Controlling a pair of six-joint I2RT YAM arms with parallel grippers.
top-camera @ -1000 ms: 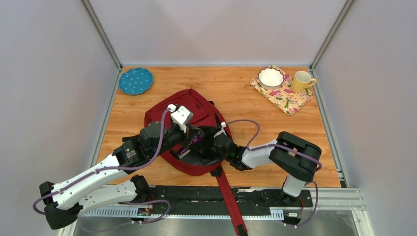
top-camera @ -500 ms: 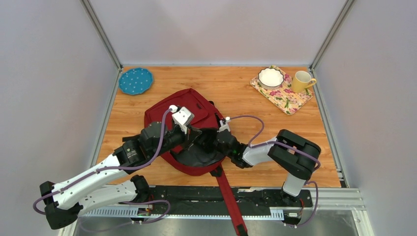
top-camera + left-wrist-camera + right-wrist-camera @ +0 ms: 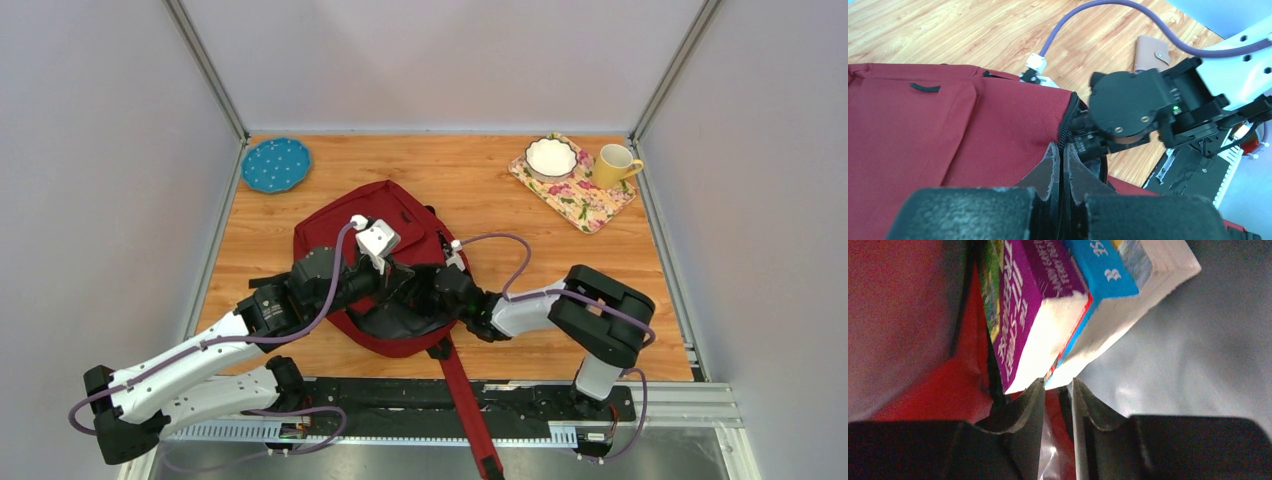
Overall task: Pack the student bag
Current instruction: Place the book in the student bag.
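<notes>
The student bag (image 3: 400,212) is dark red, edged in black. Just ahead of the right gripper (image 3: 1056,386) are a purple book (image 3: 1033,305) and a blue book (image 3: 1103,270). Farther off: teal dotted plate (image 3: 276,165), floral tray (image 3: 582,202), yellow mug (image 3: 613,164).

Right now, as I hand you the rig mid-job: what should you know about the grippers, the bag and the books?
Left gripper: shut on the zipper edge of the student bag, lifting its mouth.
Right gripper: inside the bag, jaws slightly apart, gripping nothing.
Purple book and blue book: inside, just beyond its fingertips.
Done: both books in. Left: withdraw the right arm, release the edge, probably zip shut.
</notes>
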